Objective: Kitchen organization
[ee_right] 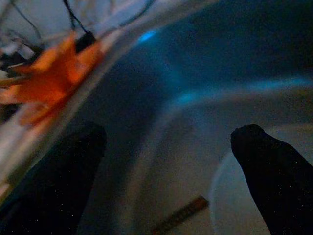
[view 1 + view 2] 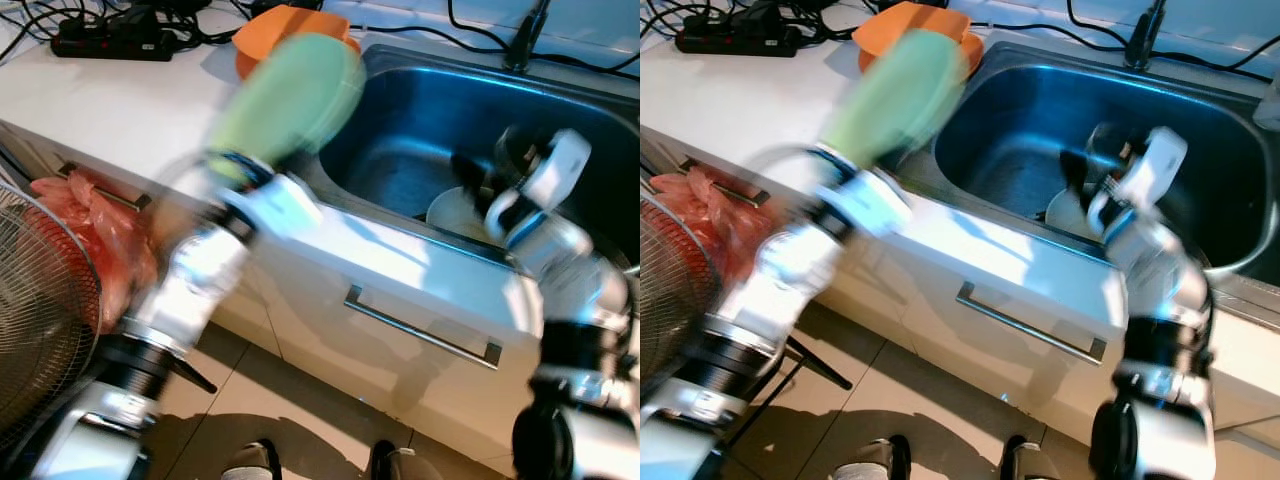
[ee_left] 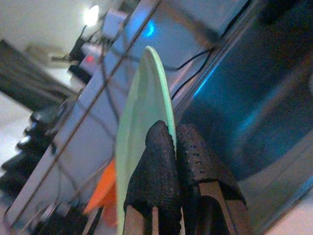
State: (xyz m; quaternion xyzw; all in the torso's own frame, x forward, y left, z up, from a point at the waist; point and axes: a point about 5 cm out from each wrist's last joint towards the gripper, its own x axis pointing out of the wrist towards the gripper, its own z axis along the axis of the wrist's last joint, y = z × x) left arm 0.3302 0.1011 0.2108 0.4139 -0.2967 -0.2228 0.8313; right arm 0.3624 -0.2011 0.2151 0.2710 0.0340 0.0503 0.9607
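Left wrist view shows our left gripper [image 3: 172,147] pinching the green plate [image 3: 142,132] by its rim above the counter [image 2: 110,105], while our right gripper [image 1: 168,161], fingers spread, reaches into the sink [image 2: 420,120] toward a white plate [image 2: 450,212].

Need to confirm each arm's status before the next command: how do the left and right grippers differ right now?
The left gripper is shut on the rim of a green plate, held up over the counter edge beside the sink. The right gripper is open and holds nothing. It reaches down inside the sink, near a white plate lying there. Both have black fingers on silver arms.
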